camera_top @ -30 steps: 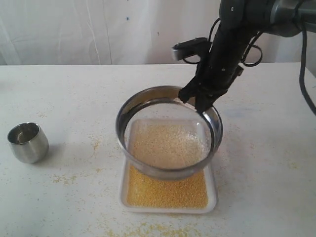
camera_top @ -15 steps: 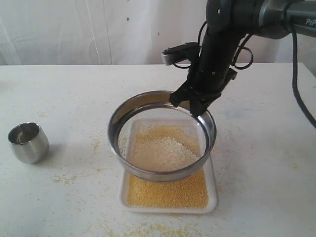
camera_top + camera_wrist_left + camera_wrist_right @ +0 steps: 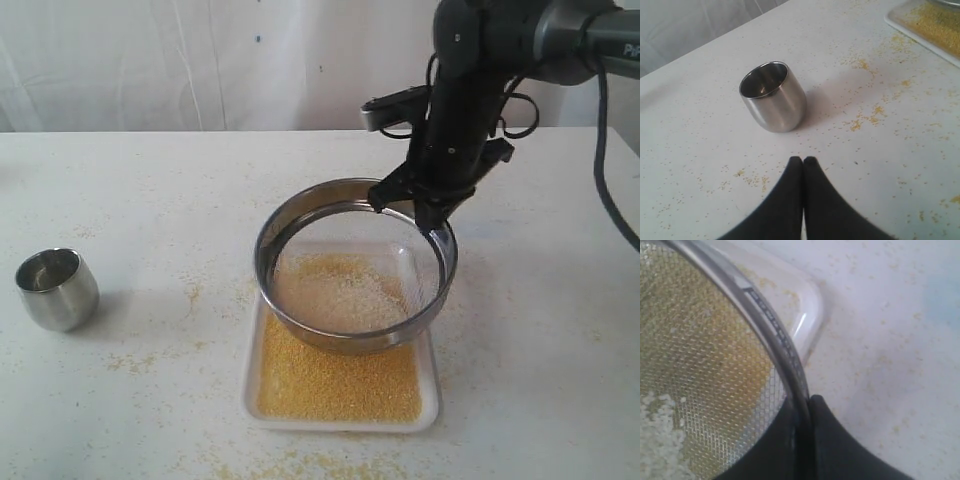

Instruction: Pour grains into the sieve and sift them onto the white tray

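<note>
Exterior view, front to back: I see stray yellow specks on the counter (image 3: pixel 150 200) just in front of the tray (image 3: pixel 249 385). The tray sits flat near the front edge, its floor covered by an even yellow layer of grains (image 3: pixel 340 380). The sieve (image 3: pixel 355 340) is over the far half of the tray, and its near wall overlaps the yellow layer. I cannot tell whether it touches the tray. A paler, whitish patch of grains lies on the mesh inside. The right claw (image 3: pixel 425 205) comes down from the far right and pinches the sieve's far-right rim.

The right wrist view confirms it. The claw (image 3: pixel 802 405) has one finger inside the ring and one outside, clamped on the rim of the sieve (image 3: pixel 770 325). The yellow layer shows through the mesh, and a rounded tray corner (image 3: pixel 810 305) pokes out past the rim.

In the left wrist view, the left claw (image 3: pixel 803 162) has its fingers pressed together with nothing between them, well above the counter. The steel cup (image 3: pixel 773 103) stands upright just beyond it, apart from the tips. Grain specks dot the surface, and a tray corner (image 3: pixel 900 25) is further off.

In the exterior view the cup (image 3: pixel 57 288) is at far left, well apart from the tray. I do not see the left claw in this view. A white curtain (image 3: pixel 200 60) hangs behind the counter.
</note>
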`<action>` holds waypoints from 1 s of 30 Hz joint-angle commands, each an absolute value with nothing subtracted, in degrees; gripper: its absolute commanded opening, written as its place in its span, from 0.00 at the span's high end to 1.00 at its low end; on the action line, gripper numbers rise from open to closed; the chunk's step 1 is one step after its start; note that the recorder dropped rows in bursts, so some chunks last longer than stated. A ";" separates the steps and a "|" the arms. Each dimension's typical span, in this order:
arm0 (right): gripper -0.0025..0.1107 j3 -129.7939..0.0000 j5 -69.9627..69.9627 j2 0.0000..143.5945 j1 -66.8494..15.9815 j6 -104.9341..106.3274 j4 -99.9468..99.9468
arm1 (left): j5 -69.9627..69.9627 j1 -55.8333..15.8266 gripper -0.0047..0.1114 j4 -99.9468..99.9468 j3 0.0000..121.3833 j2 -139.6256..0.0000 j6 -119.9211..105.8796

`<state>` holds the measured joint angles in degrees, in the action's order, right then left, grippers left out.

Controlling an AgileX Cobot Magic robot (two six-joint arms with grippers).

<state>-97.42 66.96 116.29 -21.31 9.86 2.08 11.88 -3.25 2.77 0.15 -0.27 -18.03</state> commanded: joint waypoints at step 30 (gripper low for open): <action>0.98 -97.21 66.84 115.52 -21.28 12.41 7.89 | 12.01 -3.50 0.95 2.94 0.00 0.00 -17.98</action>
